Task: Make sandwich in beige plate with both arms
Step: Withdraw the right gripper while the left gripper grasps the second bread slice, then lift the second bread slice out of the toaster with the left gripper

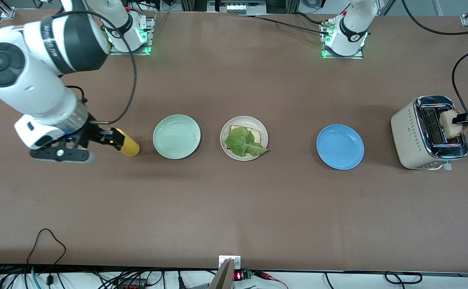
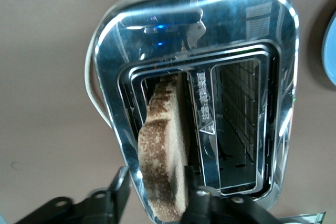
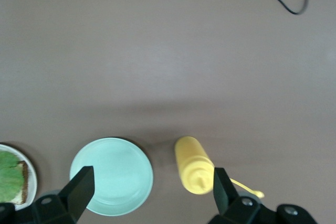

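Note:
The beige plate [image 1: 254, 121] sits mid-table and holds one bread slice [image 1: 256, 135] with a green lettuce leaf [image 1: 243, 142] on top. The plate's edge [image 3: 31, 182], bread [image 3: 22, 183] and lettuce [image 3: 7, 174] also show in the right wrist view. A second, toasted slice [image 1: 450, 122] stands tilted, partly out of the toaster [image 1: 412, 136]. My left gripper [image 1: 461, 118] is closing on this slice [image 2: 163, 140], its fingers either side [image 2: 157, 183]. My right gripper [image 1: 106, 138] is open and empty, above the table between the mint plate and a yellow bottle [image 3: 151, 178].
A mint green plate [image 1: 176, 136] lies beside the beige plate toward the right arm's end, and a yellow squeeze bottle [image 1: 129, 147] lies beside that. A blue plate [image 1: 340, 147] lies between the beige plate and the toaster. A black cable hangs by the toaster.

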You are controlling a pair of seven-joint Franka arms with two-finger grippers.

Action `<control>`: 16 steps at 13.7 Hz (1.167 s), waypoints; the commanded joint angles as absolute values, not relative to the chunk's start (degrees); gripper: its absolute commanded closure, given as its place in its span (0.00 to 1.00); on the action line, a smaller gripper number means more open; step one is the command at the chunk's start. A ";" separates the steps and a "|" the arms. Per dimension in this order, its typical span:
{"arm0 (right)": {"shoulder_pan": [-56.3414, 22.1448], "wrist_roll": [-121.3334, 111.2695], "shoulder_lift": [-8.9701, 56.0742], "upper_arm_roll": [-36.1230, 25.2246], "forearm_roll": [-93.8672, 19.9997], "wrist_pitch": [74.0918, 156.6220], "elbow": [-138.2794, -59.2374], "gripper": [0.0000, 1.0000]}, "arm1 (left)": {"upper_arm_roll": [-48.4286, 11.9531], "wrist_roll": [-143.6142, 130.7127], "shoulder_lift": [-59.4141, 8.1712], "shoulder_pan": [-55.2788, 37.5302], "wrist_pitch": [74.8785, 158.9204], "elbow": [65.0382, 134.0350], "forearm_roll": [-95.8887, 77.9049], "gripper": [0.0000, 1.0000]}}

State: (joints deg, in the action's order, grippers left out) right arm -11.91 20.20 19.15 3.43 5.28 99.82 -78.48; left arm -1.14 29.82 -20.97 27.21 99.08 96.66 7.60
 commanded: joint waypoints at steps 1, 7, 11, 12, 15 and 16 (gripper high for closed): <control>-9.50 19.87 16.88 3.87 5.54 97.65 -80.51 0.00 | -2.20 31.20 -19.77 28.39 99.84 98.44 6.95 0.95; -3.52 10.40 15.04 3.96 5.10 97.38 -81.38 0.00 | -2.46 31.47 -18.02 28.04 93.81 93.98 5.10 0.99; 0.08 9.49 8.72 3.96 2.64 98.43 -88.22 0.00 | -7.18 30.59 -17.84 27.69 76.51 80.19 5.18 0.99; 0.09 9.49 6.79 3.96 2.11 98.87 -90.07 0.00 | -9.47 30.41 -17.84 27.69 73.33 77.81 5.27 0.99; -0.52 9.49 -0.68 3.96 0.97 102.12 -98.49 0.00 | -18.34 30.15 -17.84 27.51 69.88 74.62 5.19 0.99; -1.05 9.58 -2.88 3.87 0.97 102.91 -100.96 0.00 | -22.02 30.15 -17.84 27.51 69.26 74.62 5.19 0.99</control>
